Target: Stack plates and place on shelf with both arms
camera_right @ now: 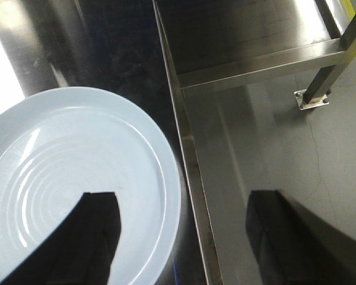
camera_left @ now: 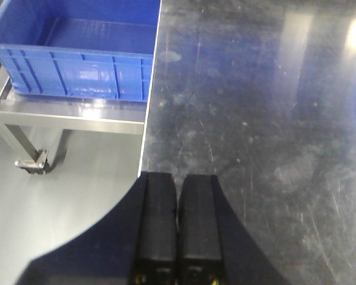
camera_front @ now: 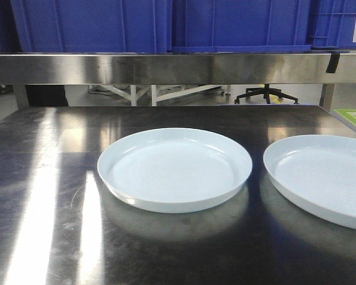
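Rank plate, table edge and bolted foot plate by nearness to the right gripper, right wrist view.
1. Plate, under one finger of the right gripper; table edge, between the fingers: too close to call.
2. Foot plate, upper right, down on the floor.

Two plates lie on the one surface [camera_front: 47,178], a middle plate [camera_front: 175,169] and a right plate [camera_front: 320,178]; the right wrist view takes in only one plate [camera_right: 77,160]. The one shelf [camera_front: 166,68] above carries three blue crates that can be counted, a left crate [camera_front: 89,24], a mid crate [camera_front: 240,24] and an end crate [camera_front: 338,24], and the left wrist view shows one more, a low crate [camera_left: 77,53] on one rack [camera_left: 71,116]. Two claws show, the left claw [camera_left: 178,225] and the right claw [camera_right: 183,202], each with two fingers, and one chair base [camera_front: 266,95] stands behind.
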You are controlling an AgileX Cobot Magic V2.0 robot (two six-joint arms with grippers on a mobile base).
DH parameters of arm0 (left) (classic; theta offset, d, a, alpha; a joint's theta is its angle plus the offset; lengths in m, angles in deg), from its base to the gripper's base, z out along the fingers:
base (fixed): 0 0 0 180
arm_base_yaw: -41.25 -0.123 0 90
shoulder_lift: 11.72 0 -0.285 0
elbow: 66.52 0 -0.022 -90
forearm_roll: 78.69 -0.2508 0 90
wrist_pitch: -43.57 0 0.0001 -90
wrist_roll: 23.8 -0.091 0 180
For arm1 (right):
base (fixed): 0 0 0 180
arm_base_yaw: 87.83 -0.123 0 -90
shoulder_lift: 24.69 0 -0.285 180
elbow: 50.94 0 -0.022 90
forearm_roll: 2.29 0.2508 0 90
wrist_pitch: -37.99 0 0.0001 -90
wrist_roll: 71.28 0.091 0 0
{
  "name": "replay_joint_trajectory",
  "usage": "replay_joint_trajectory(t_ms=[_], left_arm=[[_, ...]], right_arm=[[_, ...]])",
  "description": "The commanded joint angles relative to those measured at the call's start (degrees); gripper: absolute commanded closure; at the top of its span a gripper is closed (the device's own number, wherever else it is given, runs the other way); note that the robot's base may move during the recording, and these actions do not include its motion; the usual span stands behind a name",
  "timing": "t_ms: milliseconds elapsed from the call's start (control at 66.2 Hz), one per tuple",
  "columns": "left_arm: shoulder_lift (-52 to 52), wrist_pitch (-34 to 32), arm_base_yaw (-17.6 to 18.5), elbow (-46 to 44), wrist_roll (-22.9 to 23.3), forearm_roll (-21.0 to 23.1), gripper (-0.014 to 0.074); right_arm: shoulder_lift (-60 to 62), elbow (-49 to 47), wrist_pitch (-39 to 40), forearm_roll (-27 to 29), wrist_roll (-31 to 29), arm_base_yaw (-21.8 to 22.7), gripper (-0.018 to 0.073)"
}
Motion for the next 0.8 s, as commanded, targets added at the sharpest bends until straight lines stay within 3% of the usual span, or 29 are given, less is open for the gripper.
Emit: replay_joint_trajectory(t_ms=[0,257,348,438,589,665,786], left_arm=[[-0.17,-4.98,0.16,-1.49,-0.13,-0.13,0.0513],[-0.17,-4.97,0.16,-1.49,-0.13,0.57,0.0513],[-0.17,-4.97,0.16,-1.49,-0.13,0.57,0.0513],[-0.17,-4.97,0.16,-1.49,-0.13,0.57,0.0513],[-0.17,-4.97,0.16,-1.49,-0.13,0.57,0.0513],[-0.17,-4.97,0.16,-1.49,-0.13,0.57,0.0513],[-0.17,-4.97,0.16,-1.49,-0.13,0.57,0.0513]], right_arm=[[0.27,-2.13,3.23,-0.73,-0.59,-0.03,0.0001],[-1.06,-2.13,3.38,-0.73,-0.59,-0.03,0.0003],[-1.14,-2.13,3.45,-0.73,-0.59,-0.03,0.0057],[-1.14,-2.13,3.39,-0.73,-0.59,-0.03,0.0189],[-1.14,-2.13,3.24,-0.73,-0.59,-0.03,0.0527],[-1.14,-2.13,3.64,-0.73,-0.59,-0.03,0.0478],[-1.14,-2.13,3.43,-0.73,-0.59,-0.03,0.0475]])
